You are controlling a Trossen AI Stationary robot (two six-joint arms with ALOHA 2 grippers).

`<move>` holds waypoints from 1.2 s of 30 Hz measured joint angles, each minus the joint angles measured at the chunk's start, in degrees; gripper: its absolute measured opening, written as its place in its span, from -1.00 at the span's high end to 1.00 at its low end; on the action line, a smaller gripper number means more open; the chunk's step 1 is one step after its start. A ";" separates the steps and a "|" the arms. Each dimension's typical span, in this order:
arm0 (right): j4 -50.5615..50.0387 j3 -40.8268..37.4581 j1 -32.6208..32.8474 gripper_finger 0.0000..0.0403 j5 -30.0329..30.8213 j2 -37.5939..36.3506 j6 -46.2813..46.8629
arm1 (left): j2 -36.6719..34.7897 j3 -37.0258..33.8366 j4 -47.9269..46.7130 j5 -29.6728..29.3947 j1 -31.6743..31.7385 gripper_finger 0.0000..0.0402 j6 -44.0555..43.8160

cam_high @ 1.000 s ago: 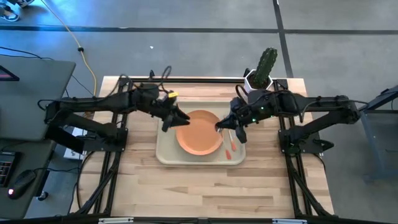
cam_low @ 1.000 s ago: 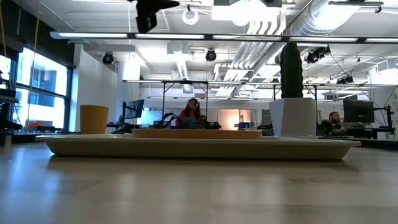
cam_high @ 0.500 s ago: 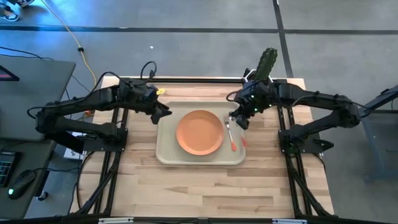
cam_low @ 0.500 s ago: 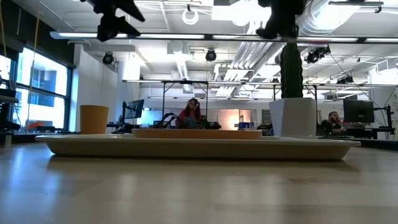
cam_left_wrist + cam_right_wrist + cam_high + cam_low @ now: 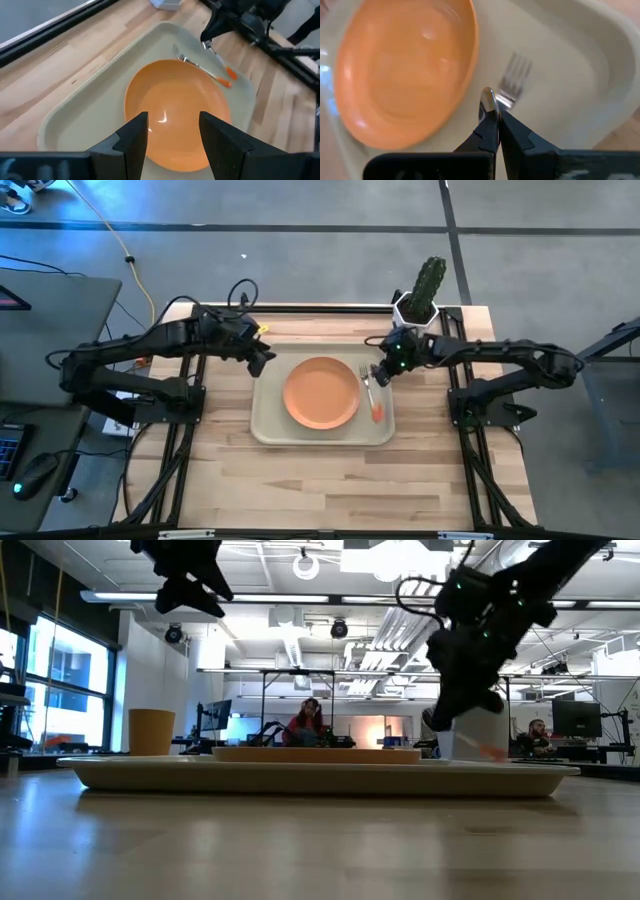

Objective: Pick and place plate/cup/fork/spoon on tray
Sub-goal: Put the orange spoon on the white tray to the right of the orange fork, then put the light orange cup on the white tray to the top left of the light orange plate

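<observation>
**Bringing the spoon down in a tight spot**

Pinching the spoon (image 5: 487, 96) hard in the clenched fingers of the right gripper (image 5: 492, 111), with the shiny bowl poking out past the tips. Hanging just above the right side of the tray (image 5: 262, 430), right by the fork (image 5: 514, 82) and the edge of the plate (image 5: 320, 392). Keeping the left gripper (image 5: 173, 119) off to the left end of the tray, fingers partly open and holding nothing. Seeing the cup (image 5: 151, 732) only from low down, standing at the left end behind the tray; not being able to tell if it is on the tray or beside it.

Risking a few bad things here:
- Dropping the spoon on top of the fork and making both slide or clink, by letting go too close.
- Bumping the plate's edge and pushing it, by coming down too far to the left.
- Knocking the cactus pot (image 5: 418, 305), by swinging the right arm back too wide.
- Letting the spoon tip over the tray's rim onto the surface (image 5: 330, 480), by letting go too far right.

Having only a thin strip of bare tray between the plate and the right rim, and sharing it with the fork. Having lots of open wood in front of the tray, and free air above for lifting straight up.
</observation>
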 joint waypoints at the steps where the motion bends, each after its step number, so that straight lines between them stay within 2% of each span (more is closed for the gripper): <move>1: 0.46 -1.07 0.00 1.00 0.27 0.00 -0.04 | 0.30 0.00 -0.18 0.05 0.00 0.16 0.56; 5: 1.40 -3.63 0.04 1.00 0.40 0.00 -2.45 | 1.90 0.00 -1.48 -1.63 0.06 0.16 3.74; 10: 4.04 -4.13 -0.64 1.00 4.15 0.45 -6.15 | 4.97 0.00 -1.60 -2.76 1.64 0.16 5.68; 17: 4.30 -4.09 -2.12 0.96 1.45 2.52 -2.39 | 6.68 0.00 -5.53 -2.18 4.03 0.16 5.60; 24: 3.91 -4.11 -2.05 0.68 0.55 4.50 -1.37 | 3.87 0.00 -10.86 -1.96 6.19 0.17 7.40; 30: 5.89 -4.11 -2.03 0.41 1.93 4.44 -1.04 | 2.06 0.00 -11.03 -2.60 9.28 0.17 9.93; 36: 8.47 -1.68 -1.89 0.32 4.62 4.25 6.85 | 2.86 0.00 -11.46 -6.18 13.71 0.17 16.32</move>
